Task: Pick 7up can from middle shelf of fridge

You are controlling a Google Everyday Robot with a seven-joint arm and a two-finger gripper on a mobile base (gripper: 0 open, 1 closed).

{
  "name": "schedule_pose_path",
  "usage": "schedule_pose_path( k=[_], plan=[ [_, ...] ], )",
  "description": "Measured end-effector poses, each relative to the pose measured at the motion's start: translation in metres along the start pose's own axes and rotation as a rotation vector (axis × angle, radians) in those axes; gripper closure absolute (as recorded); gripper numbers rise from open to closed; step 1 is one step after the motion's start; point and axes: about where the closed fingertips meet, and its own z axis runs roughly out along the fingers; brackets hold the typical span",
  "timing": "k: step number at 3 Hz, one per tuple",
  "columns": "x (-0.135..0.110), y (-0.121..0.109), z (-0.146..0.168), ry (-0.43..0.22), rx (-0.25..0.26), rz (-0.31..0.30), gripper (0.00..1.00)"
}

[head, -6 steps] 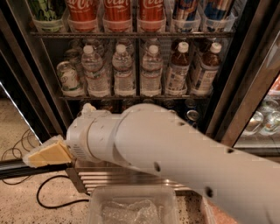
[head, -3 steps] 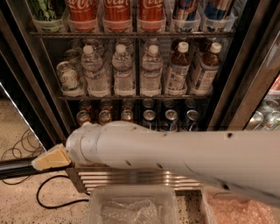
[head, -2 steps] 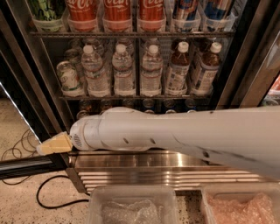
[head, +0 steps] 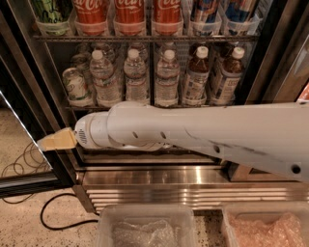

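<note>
Gripper [head: 52, 140] sits left of centre, below the middle shelf [head: 76, 107] | I cannot tell its grip state | 7up can [head: 76, 87] stands at the shelf's left end in the fridge [head: 159, 177], beside a water bottle [head: 103, 79].

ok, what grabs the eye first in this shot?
The big white arm spans the view from right to left, ending in the tan gripper at the left edge of the fridge. Behind it, red Coca-Cola cans line the top row, and the pale 7up can sits at the left end of the bottle row, above the gripper.
</note>
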Motion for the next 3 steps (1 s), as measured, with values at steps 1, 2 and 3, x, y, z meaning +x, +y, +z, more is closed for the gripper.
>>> schedule_pose_path(
  k=[1,2,3],
  plan=[
    [-0.006,0.003,0.003,-0.054,0.029,-0.024,0.00],
    [-0.029,0.001,0.004,-0.158,0.104,-0.092,0.00],
    [-0.051,-0.007,0.008,-0.257,0.191,-0.157,0.00]
  ],
)
